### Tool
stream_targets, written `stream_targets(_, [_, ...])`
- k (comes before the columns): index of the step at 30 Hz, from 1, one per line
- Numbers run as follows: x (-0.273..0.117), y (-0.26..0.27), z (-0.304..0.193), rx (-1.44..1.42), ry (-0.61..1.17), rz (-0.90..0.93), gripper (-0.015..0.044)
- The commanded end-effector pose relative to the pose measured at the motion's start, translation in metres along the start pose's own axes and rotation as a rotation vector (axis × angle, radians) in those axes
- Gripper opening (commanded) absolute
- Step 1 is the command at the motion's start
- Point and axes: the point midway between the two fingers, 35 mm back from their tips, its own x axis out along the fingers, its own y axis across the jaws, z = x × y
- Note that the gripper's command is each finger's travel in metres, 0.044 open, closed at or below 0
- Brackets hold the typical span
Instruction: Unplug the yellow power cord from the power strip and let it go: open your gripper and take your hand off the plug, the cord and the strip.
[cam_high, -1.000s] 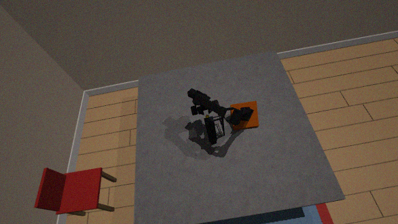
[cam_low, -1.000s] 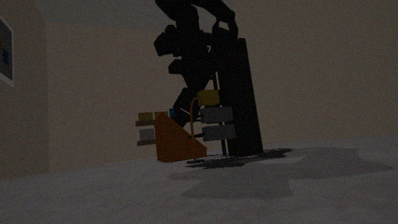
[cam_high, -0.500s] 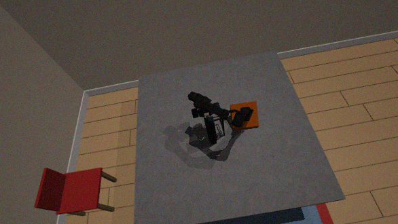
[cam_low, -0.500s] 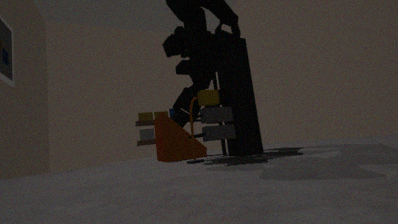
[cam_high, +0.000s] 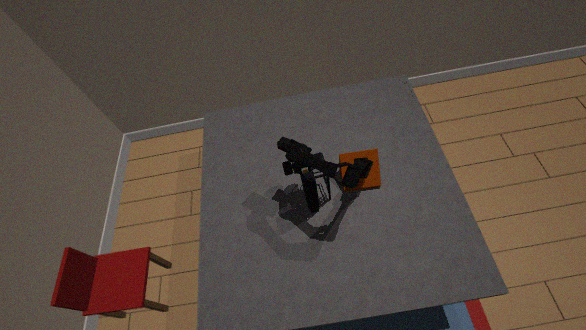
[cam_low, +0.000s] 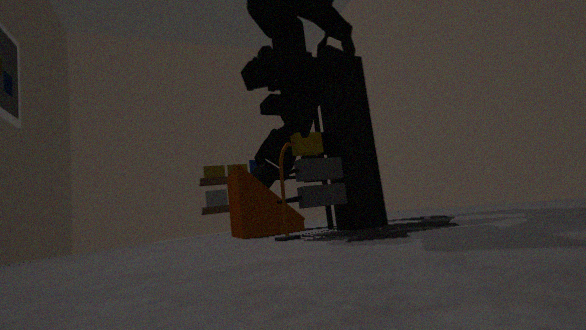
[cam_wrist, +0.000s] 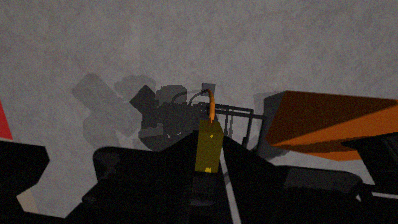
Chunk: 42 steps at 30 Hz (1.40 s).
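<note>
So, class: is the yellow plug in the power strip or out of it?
In. The yellow plug sits against the upright power strip, above two grey plugs.
</note>
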Motion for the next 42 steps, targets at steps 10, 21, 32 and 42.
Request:
stream_targets(10, [0.000, 0.000, 0.000, 0.000, 0.000, 0.000, 0.0002])
stream_targets(21, [-0.001, 0.001, 0.013, 0.001, -0.001, 0.001, 0.0000])
stream_targets(32, [-0.002, 0.002, 0.031, 0.003, -0.001, 0.001, 0.0000])
stream_targets(42, [-0.005, 0.001, 0.047, 0.004, -0.001, 0.002, 0.0000])
